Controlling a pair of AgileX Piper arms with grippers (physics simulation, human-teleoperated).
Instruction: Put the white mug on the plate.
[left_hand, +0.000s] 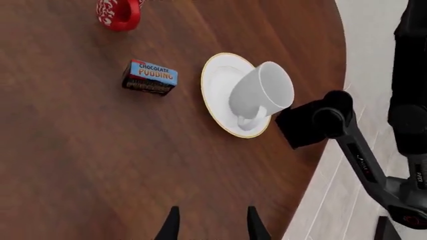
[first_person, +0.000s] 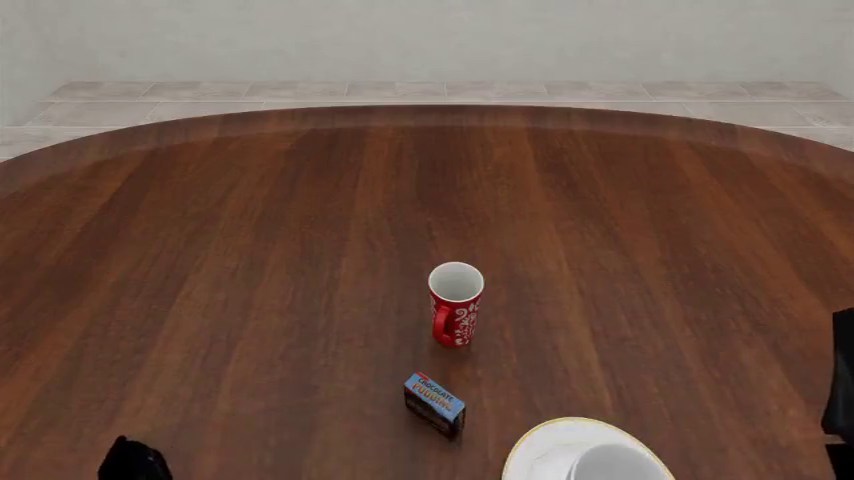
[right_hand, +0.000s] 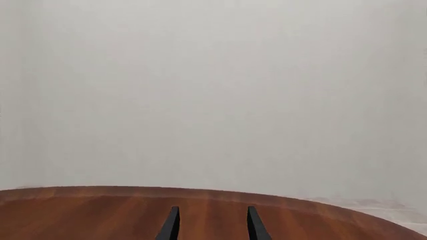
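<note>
White mug (first_person: 614, 466): sitting upright on the plate at the near edge of the front view, partly cropped by the frame; in the left wrist view (left_hand: 261, 92), resting inside the plate's rim with its loop handle pointing toward the bottom of the picture.
Plate (first_person: 541, 447): lying flat on the table near the right side, carrying the white mug; thin yellowish rim showing around it.
Pudding box (first_person: 435, 403): lying just beyond and left of the plate, apart from it, blue label reading "chocolate pudding".
Red mug (first_person: 455, 304): standing upright near the table's middle, beyond the pudding box, opening facing up, well apart from the plate.
Table (first_person: 240, 280): dark brown wood, round edge curving along the far side.
Left gripper (left_hand: 212, 225): hanging above the table, fingertips parted with a narrow empty gap, gripping nothing, well apart from the plate.
Right gripper (right_hand: 212, 225): pointing out over the far table edge toward a pale wall, fingertips parted by a similar narrow gap, carrying nothing.
Right arm (left_hand: 363, 160): showing dark in the left wrist view, reaching in just beside the plate and mug.
</note>
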